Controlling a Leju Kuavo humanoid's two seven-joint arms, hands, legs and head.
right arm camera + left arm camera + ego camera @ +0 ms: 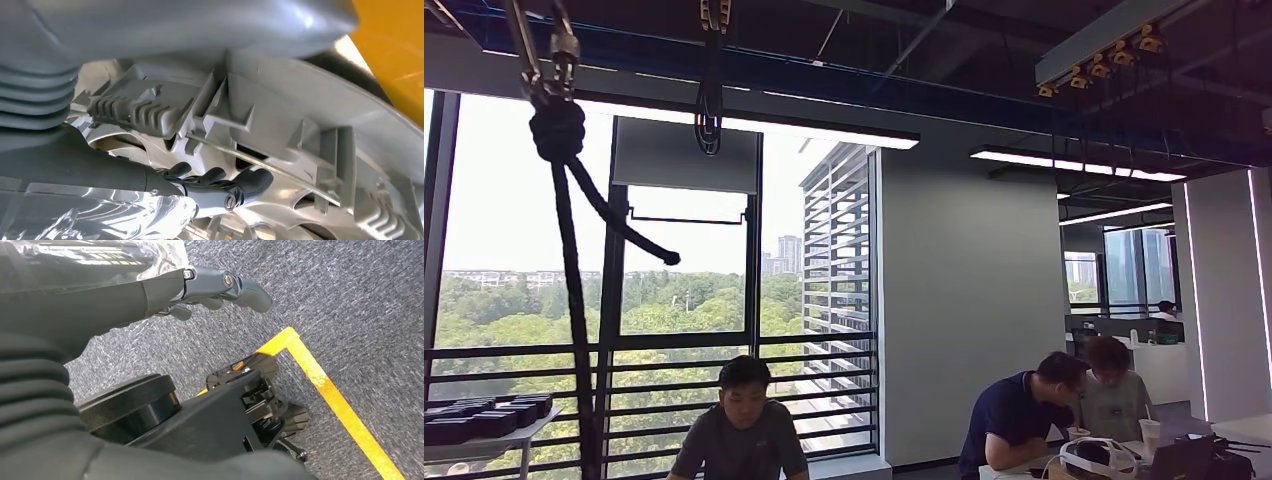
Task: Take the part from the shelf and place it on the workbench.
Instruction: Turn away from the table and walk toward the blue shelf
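Observation:
A light grey moulded plastic part (pixel 280 115) with ribs and clips lies close against my right hand (pixel 220 187). The dark fingers and grey thumb (pixel 252 181) lie against its underside, but the hand is open and does not grip it. An orange surface (pixel 395 45) shows past the part's edge. My left hand (pixel 215 290) hangs over grey carpet with nothing in it, its thumb stretched out and its fingers loosely bent.
A yellow tape line (pixel 330 390) runs across the carpet below my left hand. The head view looks high into an office. A person (pixel 742 430) sits before the window, two more people (pixel 1064 405) sit at a desk on the right, and a black rope (pixel 574 280) hangs at the left.

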